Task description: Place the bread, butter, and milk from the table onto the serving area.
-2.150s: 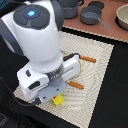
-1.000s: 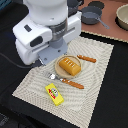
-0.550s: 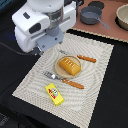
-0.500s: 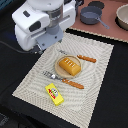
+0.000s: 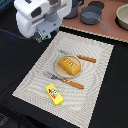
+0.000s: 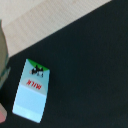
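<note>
The bread [image 5: 69, 65] lay on the round plate [image 5: 58, 72] in the middle of the serving area [image 5: 95, 95], and the butter [image 5: 55, 94] lay flat on the striped mat near its front edge, a little apart from the fork and the knife. So two of the three things seemed to be already in place, and only the milk [image 6: 33, 90] was left.

In the exterior view the arm hung over the far corner of the mat, at the exterior view's left, above the black table [image 5: 15, 60]. The gripper [image 5: 44, 36] was mostly hidden under the white body of the arm, but its jaws were wide apart; nothing was seen held in them.

The wrist view showed the milk lying on its side on the dark table, at the lower left of the picture and close to the pale mat edge. Its long axis ran a little tilted, with the green peaked top toward the mat. The next move probably asked the claw to go straight down and to close across the short sides of the carton.
</note>
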